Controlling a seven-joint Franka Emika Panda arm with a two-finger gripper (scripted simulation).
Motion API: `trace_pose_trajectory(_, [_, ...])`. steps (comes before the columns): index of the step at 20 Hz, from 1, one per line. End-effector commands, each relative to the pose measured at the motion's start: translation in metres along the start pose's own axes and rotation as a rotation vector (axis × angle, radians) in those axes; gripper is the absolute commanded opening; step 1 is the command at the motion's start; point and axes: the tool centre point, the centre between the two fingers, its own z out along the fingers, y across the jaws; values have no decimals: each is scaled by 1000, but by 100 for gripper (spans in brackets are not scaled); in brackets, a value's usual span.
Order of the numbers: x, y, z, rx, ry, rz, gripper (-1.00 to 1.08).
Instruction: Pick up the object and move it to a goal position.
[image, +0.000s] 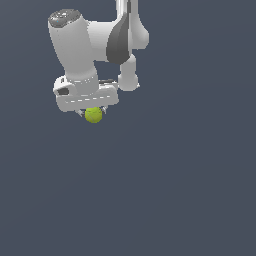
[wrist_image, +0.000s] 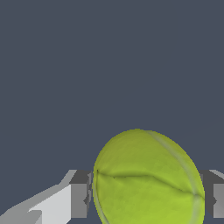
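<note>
Arm (image: 75, 45): white Panda, reaching in from the top of the exterior view over a plain dark grey surface (image: 175, 190).
Gripper (image: 93, 113): white, pointing down.
Fingers (wrist_image: 78, 199): grey-tipped, clenched against both sides of the ball.
Ball (image: 93, 115): small, yellow-green, held between the fingers just under the gripper body.

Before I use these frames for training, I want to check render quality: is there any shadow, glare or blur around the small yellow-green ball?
Exterior view: sharp, flat lighting, no cast shadow on the plain grey background below the small yellow-green ball or the white gripper. Wrist view: the ball fills the foreground, cut off by the frame edge, softly shaded, with no glare; fingers look crisp.
</note>
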Motion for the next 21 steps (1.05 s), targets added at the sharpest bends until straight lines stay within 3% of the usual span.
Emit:
trace_pose_trajectory(1, [-2,17,-25,0,1,-1,-100])
trace_pose_trajectory(11, [-3,64,-87,-2,0,-1,-100])
trace_pose_trajectory(21, [-2,78,-105,-2,-1,-1,-100])
